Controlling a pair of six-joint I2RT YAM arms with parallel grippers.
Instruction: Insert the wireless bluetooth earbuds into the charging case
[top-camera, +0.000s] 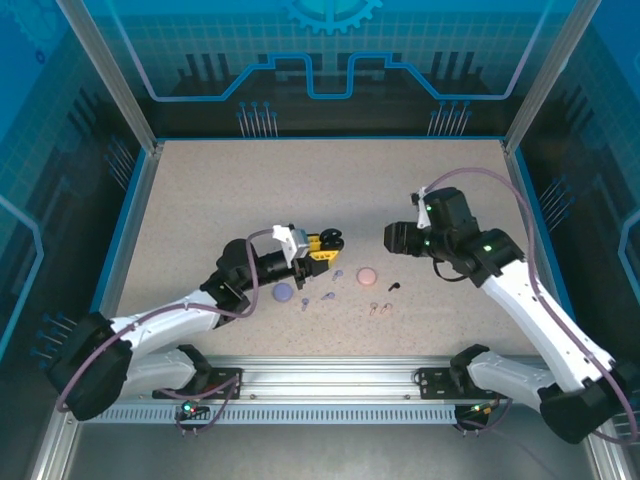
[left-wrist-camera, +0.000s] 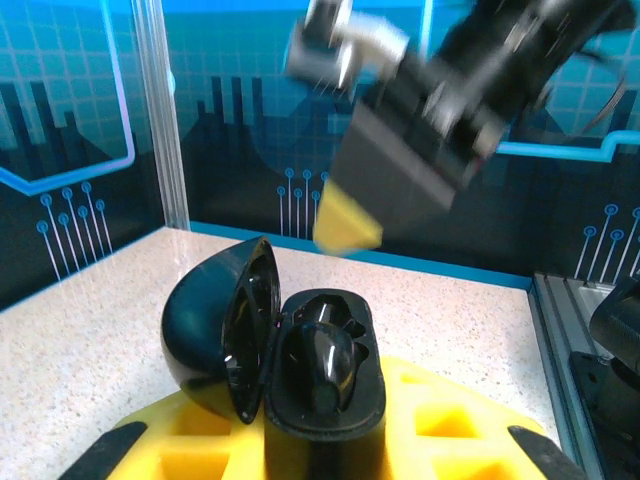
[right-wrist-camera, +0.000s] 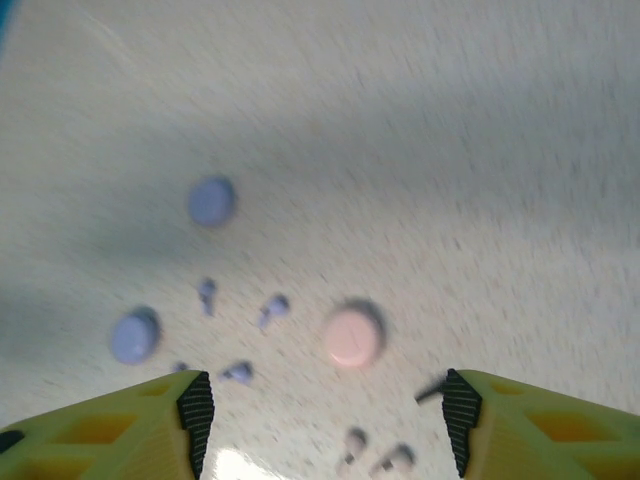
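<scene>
My left gripper (top-camera: 328, 243) (left-wrist-camera: 320, 452) is shut on a black charging case (left-wrist-camera: 322, 385), held off the table with its lid (left-wrist-camera: 215, 330) swung open. One black earbud (left-wrist-camera: 328, 362) sits in a socket of the case. My right gripper (top-camera: 390, 238) (right-wrist-camera: 328, 425) hovers open and empty just right of the case. On the table below lie a black earbud (top-camera: 394, 287) (right-wrist-camera: 430, 390), two pale pink earbuds (top-camera: 375, 308) (right-wrist-camera: 352, 440) and several lavender earbuds (top-camera: 327, 295) (right-wrist-camera: 272, 308).
A round pink case (top-camera: 367, 275) (right-wrist-camera: 352, 335) lies shut near the middle of the table (top-camera: 300, 190). Two lavender round cases (right-wrist-camera: 211, 200) (right-wrist-camera: 135, 335) lie to its left, one of them (top-camera: 284, 292) beside my left arm. Blue walls and metal posts ring the table.
</scene>
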